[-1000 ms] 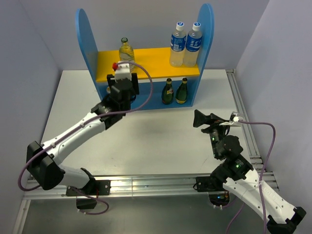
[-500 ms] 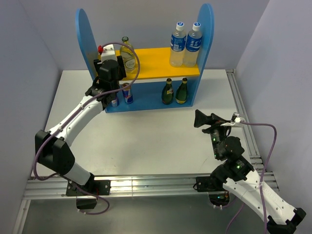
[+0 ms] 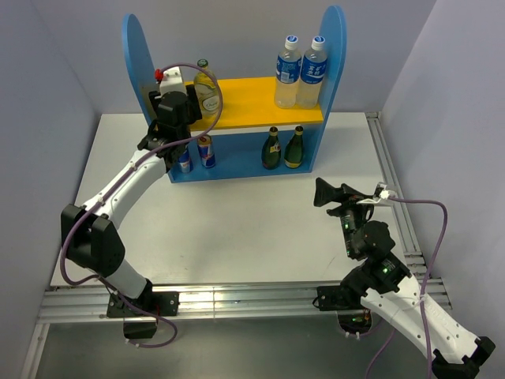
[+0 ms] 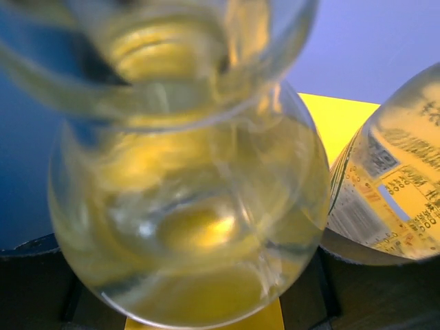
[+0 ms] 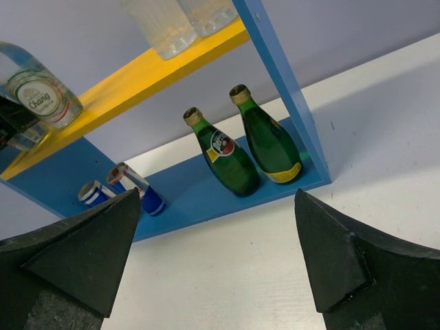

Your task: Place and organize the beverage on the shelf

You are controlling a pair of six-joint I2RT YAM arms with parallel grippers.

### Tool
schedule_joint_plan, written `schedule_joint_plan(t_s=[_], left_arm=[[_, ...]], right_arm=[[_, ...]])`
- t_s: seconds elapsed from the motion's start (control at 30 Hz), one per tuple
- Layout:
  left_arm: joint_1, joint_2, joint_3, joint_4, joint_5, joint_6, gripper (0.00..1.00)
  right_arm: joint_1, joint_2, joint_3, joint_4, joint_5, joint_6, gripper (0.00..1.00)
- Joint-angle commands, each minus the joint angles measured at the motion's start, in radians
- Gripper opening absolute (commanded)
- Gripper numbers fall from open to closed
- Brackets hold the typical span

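The blue shelf has a yellow upper board. My left gripper is at the board's left end, opening around a clear glass bottle that fills the left wrist view. The other clear glass bottle stands just right of it. Two green bottles and two blue-and-silver cans stand on the lower level. My right gripper is open and empty above the table, facing the shelf.
Two taller plastic bottles with blue labels stand at the right end of the yellow board. The grey walls close in behind and beside the shelf. The white table lies between the shelf and the arm bases.
My left gripper has moved left with the clear bottle, from in front of the shelf to the left end of the yellow board. The right arm has not moved.
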Motion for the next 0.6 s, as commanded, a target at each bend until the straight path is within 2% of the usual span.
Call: schedule_joint_plan(t_s=[0.0,0.03,0.17,0.57], left_arm=[[-0.002,-0.016,0.017,0.050,0.030,-0.028,0.71],[0.000,-0.019,0.015,0.046,0.029,-0.028,0.85],[-0.020,-0.040,-0.008,0.049,-0.017,-0.008,0.96],[-0.086,-0.134,-0.109,0.017,-0.080,-0.019,0.97]], right_arm=[[0.006,-0.004,-0.015,0.024,0.003,0.011,1.00],[0.006,-0.006,-0.015,0.022,0.003,0.011,1.00],[0.006,-0.013,-0.017,0.021,0.003,0.011,1.00],[0.006,-0.036,-0.020,0.009,-0.005,0.017,1.00]])
